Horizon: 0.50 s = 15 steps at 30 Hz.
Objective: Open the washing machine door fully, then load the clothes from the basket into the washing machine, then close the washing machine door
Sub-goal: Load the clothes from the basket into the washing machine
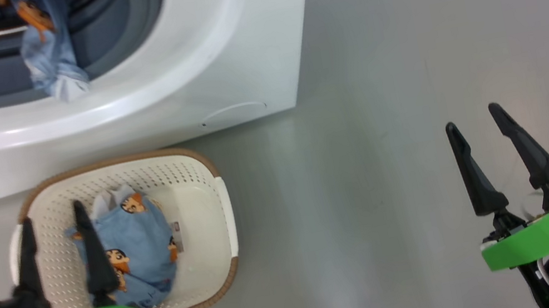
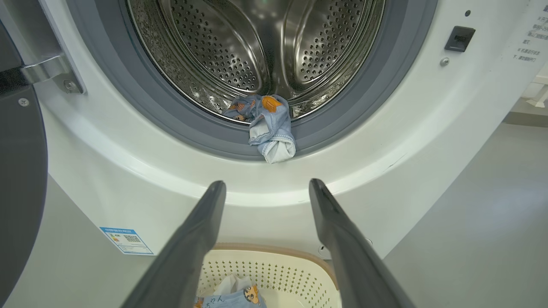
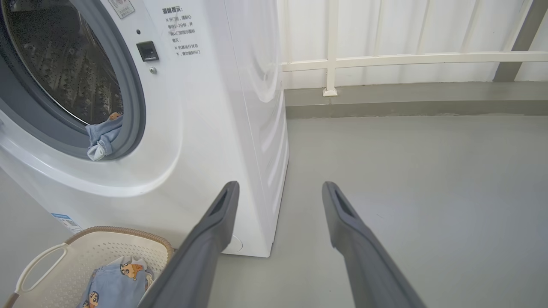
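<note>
Your left gripper [image 1: 52,213] has its two dark fingers spread wide and holds nothing, hanging over the basket [image 1: 227,213] at 7 o'clock in the head view. Your right gripper [image 1: 472,116] is spread and empty too, over the grey floor [image 1: 406,68] at 4 o'clock, well apart from everything else. Of the clothes [image 1: 135,246], one light blue piece lies crumpled in the cream perforated basket. It is printed with cartoon boy faces in orange, black and tan, with a bit of white cloth poking out at its 12 o'clock edge. From the head camera it sits at 4 o'clock of the left gripper's tips, and the inner finger crosses its left edge, though you cannot tell whether finger and cloth touch. In the left wrist view it peeks in at 6 o'clock, low between the two fingers. A second garment [image 2: 269,128] of the same print hangs over the grey-blue seal [image 2: 364,98] at the 6 o'clock point of the steel drum [image 2: 257,42] mouth. Its pale cuff droops outward toward the white front of the washing machine [image 1: 232,43], at 12 o'clock of the left fingertips and apart from them. The washing machine door [image 2: 19,192] stands swung open at 9 o'clock in that view. The basket sits on the floor just in front of the machine, below the drum mouth.
</note>
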### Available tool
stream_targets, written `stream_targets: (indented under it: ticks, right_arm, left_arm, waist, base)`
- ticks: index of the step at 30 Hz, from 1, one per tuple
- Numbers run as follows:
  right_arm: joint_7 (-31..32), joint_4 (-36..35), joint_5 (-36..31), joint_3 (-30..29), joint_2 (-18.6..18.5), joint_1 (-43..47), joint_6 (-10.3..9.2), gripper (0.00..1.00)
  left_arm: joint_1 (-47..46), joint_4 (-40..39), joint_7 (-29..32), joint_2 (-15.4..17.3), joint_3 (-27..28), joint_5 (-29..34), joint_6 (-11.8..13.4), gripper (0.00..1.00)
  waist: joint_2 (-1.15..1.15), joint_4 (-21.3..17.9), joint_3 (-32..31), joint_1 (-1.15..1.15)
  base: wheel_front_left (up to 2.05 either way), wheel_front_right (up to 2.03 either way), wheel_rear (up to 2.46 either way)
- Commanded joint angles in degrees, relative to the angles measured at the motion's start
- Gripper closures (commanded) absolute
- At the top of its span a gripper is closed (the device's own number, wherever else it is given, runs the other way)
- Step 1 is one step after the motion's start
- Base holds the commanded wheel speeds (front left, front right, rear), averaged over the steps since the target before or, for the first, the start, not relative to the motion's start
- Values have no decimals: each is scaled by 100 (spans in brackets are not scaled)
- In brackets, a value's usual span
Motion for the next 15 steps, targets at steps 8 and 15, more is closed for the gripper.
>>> stream_targets:
  ticks: [8, 15]
  right_arm:
    - [-28, -32, -46, 141, 15, 362, 35, 0]
    - [-28, -19, -55, 159, 67, 481, 35, 0]
  left_arm:
    - [392, 103, -56, -50, -129, -31, -33, 0]
    - [565, 219, -112, -93, -204, -92, -67, 0]
  waist:
    - [0, 188, -627, 1]
    - [0, 185, -774, 1]
  base:
    - [0, 0, 0]
    - [0, 0, 0]
